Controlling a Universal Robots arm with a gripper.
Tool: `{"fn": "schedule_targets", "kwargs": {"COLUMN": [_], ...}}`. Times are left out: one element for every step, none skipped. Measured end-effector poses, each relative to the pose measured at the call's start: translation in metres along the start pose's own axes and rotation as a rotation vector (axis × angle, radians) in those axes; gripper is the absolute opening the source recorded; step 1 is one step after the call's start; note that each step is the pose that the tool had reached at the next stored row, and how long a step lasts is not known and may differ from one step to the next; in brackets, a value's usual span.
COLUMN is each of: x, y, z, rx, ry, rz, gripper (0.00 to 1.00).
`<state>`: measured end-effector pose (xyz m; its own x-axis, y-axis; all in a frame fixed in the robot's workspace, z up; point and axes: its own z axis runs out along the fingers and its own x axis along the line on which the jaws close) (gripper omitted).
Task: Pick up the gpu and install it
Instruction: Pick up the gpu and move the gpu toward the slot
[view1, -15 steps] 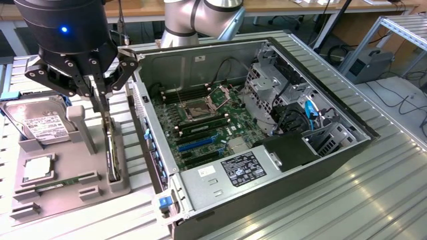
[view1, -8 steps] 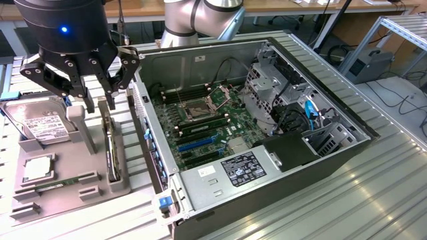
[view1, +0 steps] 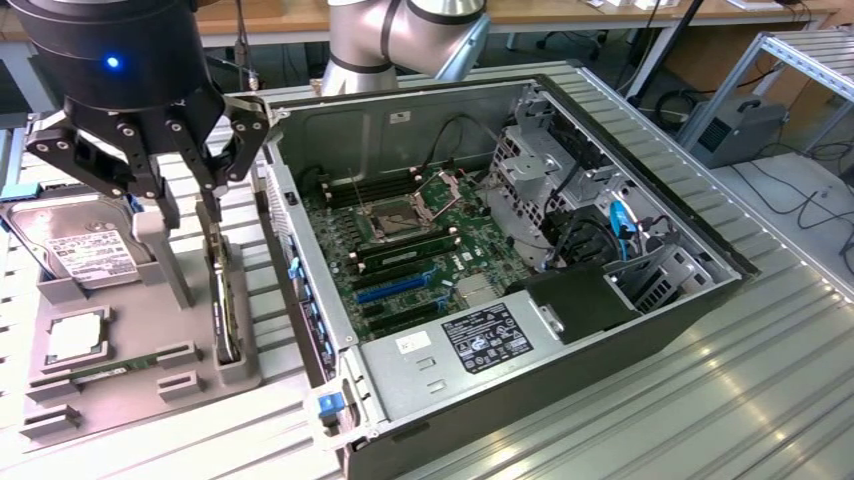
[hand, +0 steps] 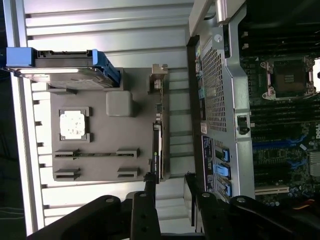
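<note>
gripper (view1: 191, 213) spread, poised over the gpu (view1: 224, 300) — it stands on edge in the gray tray (view1: 120, 395).

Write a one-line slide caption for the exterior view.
Open end effector poised over the gpu standing in its grey holder beside the open computer case.

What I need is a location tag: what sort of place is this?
Likely a robotics lab or workshop: an opened computer case on a ribbed metal bench, a grey parts fixture beside it.
</note>
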<state>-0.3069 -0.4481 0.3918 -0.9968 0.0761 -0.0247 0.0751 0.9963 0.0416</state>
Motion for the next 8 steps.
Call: {"fn": "schedule_targets", "kwargs": {"x": [0.0009,0.0016,0.0019,0.0023,0.0024,0.0026,0.0028,0.0029], "y": [-0.0001,-0.0001,-0.0002,-0.0002,-0.0003,-0.0003,-0.0003,-0.0003], "z": [0.0003,0.0007,0.0010,0.0011,0.0012,0.0013,0.0015,0.0018], "rx": [0.0000,-0.0001,-0.0002,-0.0001,0.0001,0.0002,0.0002,0.0001], "ry": [0.0000,-0.0001,-0.0002,-0.0001,0.0001,0.0002,0.0002,0.0001], "rz": [0.000,0.000,0.000,0.000,0.000,0.000,0.000,0.000], "gripper": [0.36,0.36,0.36,0.36,0.36,0.36,0.36,0.36]}}
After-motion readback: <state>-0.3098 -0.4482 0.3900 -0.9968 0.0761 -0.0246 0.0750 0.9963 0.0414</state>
